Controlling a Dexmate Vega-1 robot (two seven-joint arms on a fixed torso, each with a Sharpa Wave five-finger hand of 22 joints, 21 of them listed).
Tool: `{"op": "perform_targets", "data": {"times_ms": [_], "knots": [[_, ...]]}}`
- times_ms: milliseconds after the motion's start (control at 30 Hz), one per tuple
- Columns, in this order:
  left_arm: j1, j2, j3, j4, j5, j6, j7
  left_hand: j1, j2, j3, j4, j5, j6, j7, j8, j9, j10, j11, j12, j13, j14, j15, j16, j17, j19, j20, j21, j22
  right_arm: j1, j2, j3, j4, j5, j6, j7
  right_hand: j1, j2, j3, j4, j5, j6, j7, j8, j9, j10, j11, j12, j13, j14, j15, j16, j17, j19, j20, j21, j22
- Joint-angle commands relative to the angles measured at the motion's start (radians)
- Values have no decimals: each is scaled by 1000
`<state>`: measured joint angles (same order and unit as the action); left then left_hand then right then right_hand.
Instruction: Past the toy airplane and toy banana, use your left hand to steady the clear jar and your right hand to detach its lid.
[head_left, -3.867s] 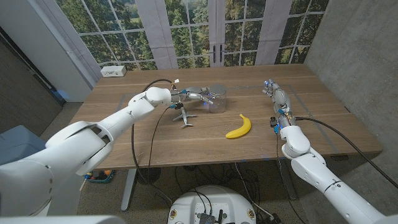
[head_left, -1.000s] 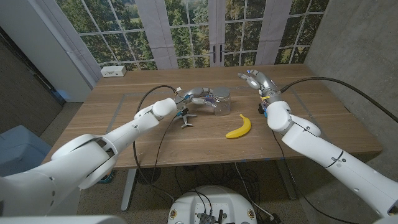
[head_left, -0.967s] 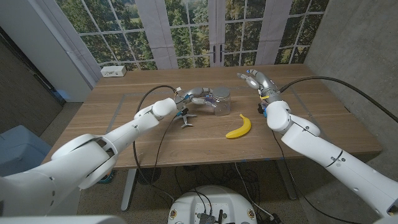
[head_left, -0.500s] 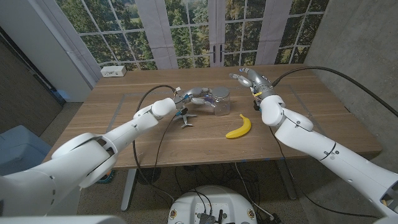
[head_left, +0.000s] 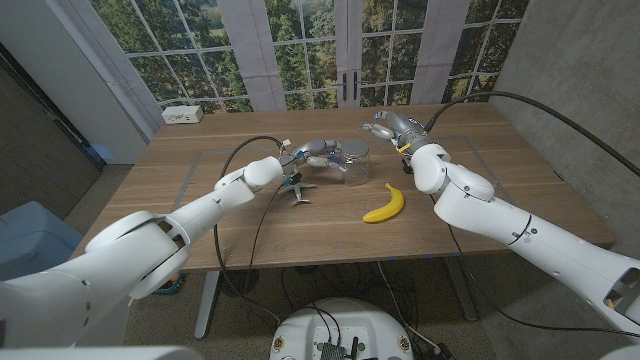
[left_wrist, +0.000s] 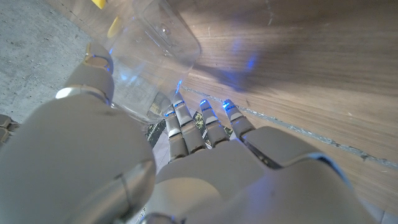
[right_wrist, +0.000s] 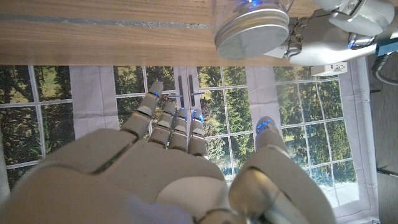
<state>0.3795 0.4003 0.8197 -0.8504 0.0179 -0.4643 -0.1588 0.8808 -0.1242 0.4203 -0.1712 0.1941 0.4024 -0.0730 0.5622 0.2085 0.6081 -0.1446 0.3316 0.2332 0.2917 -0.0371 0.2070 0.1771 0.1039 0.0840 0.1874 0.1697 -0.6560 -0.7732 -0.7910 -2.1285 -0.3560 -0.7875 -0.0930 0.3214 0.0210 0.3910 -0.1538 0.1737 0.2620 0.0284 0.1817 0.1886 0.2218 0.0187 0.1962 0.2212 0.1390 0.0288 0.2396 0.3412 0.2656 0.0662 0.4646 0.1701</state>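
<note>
The clear jar (head_left: 352, 168) with a silver lid (head_left: 353, 151) stands at mid-table, beyond the toy airplane (head_left: 294, 188) and the yellow toy banana (head_left: 385, 205). My left hand (head_left: 322, 152) grips the jar's left side. In the left wrist view its fingers (left_wrist: 186, 124) wrap the clear jar (left_wrist: 152, 56). My right hand (head_left: 388, 124) hovers open just above and to the right of the lid, not touching it. In the right wrist view the lid (right_wrist: 252, 34) lies past my spread fingers (right_wrist: 168, 121), with the left hand (right_wrist: 339, 28) beside it.
A white power strip (head_left: 182, 114) lies at the table's far left corner. Windows stand behind the table's far edge. Bare wood (head_left: 500, 170) stretches to the right of the jar and banana.
My right hand has swung from the table's right side leftward to just above and beside the jar's lid. The left hand has closed on the jar; the airplane and banana have stayed put.
</note>
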Motion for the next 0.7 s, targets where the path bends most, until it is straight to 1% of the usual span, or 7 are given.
{"op": "perform_targets", "data": {"times_ms": [33,100,167,233,267,467,700], "knots": [[-14,-12,6,23,4,-8,7,112,122,2,5,9,169,-94,66,17,105,-79,8,58,12,-154,-1,2,-7,0,2,3,65,-3,-66,17,-76,-32,114,12,-8,-8,1,0,-10,-1,3,2,-9,0,-3,3,-10,2,-2,5,-5,13,-8,5],[-17,-15,7,28,3,-8,2,113,123,2,5,9,170,-94,67,17,105,-79,7,58,12,-154,-1,2,-8,-1,1,3,71,2,-80,20,-102,-45,118,13,-10,-9,1,1,-12,-2,4,3,-9,7,-2,4,-7,4,-1,5,-7,17,-11,5],[-18,-16,9,29,5,-7,4,113,123,2,5,9,171,-93,67,17,106,-79,7,58,12,-154,-1,2,-9,0,1,3,79,3,-89,19,-112,-51,138,13,-12,-11,1,1,-16,-3,5,3,-3,25,4,5,1,11,3,6,-7,30,-15,5],[-19,-18,9,31,1,-7,0,113,124,1,5,9,169,-93,66,17,107,-79,7,59,12,-154,-1,2,-10,2,1,3,92,6,-106,23,-133,-60,159,12,-14,-13,1,2,-16,-2,6,3,-2,28,5,6,10,9,7,6,0,37,-15,5],[-18,-17,10,28,5,-5,5,113,125,0,5,9,169,-93,67,17,107,-79,6,59,13,-154,-2,2,-10,2,1,3,99,7,-114,25,-142,-63,171,12,-15,-14,1,2,-16,0,7,3,2,34,8,7,16,14,10,6,3,40,-15,5],[-13,-13,10,14,6,3,8,114,126,-2,5,9,170,-94,67,16,109,-79,5,61,12,-154,-3,2,-12,1,1,3,125,14,-144,37,-182,-75,231,12,-16,-16,1,3,-18,-2,9,3,11,34,13,8,27,14,15,7,10,41,-17,6],[-1,2,10,-24,17,18,18,116,130,-4,4,9,170,-94,68,16,111,-79,2,63,12,-155,-4,2,-12,1,1,3,144,21,-172,41,-233,-88,287,13,-18,-19,1,3,-19,-3,10,4,12,38,15,10,37,7,20,8,12,44,-20,6]]}}
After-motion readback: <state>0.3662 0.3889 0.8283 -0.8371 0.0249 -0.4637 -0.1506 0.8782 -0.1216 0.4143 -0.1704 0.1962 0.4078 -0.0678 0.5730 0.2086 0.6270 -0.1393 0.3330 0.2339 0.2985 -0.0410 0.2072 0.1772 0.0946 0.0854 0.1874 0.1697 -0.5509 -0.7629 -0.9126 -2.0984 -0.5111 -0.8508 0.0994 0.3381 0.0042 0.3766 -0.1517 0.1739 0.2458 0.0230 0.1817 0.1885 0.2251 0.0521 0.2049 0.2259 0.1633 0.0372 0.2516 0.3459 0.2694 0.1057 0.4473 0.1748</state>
